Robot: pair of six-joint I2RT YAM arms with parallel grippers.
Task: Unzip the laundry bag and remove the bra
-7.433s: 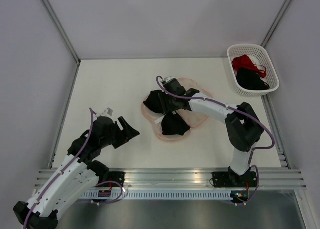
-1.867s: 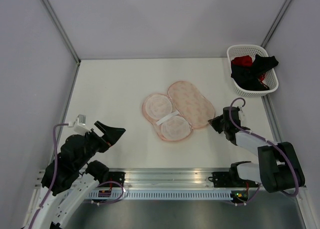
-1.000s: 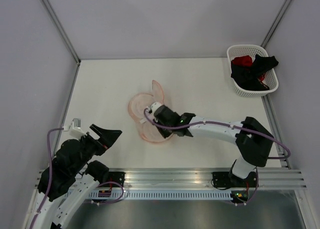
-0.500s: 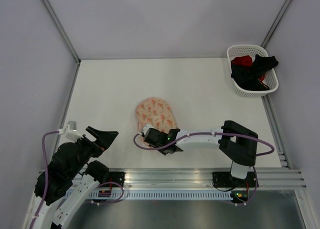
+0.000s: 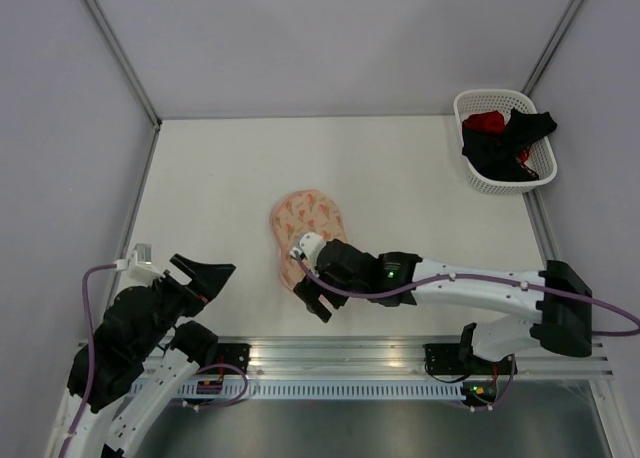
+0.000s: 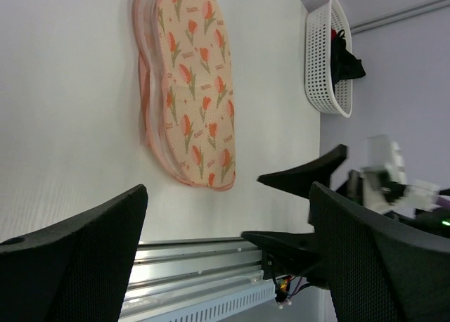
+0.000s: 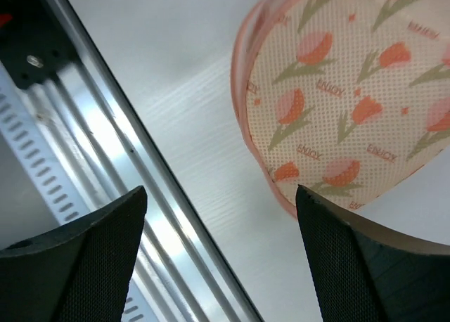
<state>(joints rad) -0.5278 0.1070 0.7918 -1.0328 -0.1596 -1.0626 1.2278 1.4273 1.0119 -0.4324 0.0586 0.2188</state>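
The laundry bag (image 5: 305, 228) lies closed on the table, its tulip print facing up; it also shows in the left wrist view (image 6: 193, 90) and the right wrist view (image 7: 351, 104). My right gripper (image 5: 312, 299) is open and empty, just off the bag's near end, jaws spread above bare table and the rail (image 7: 221, 259). My left gripper (image 5: 215, 280) is open and empty at the near left, well apart from the bag (image 6: 225, 259). The black bra (image 5: 528, 126) lies draped over the rim of the white basket (image 5: 480, 100).
The basket at the back right also holds a red garment (image 5: 485, 121) and other black fabric. The metal rail (image 5: 350, 353) runs along the near edge. Grey walls close in the left, back and right sides.
The bag, lying open 1.9 s ago, has been folded shut by my right gripper. That gripper has since come off it toward the near edge. The left arm has drawn back slightly.
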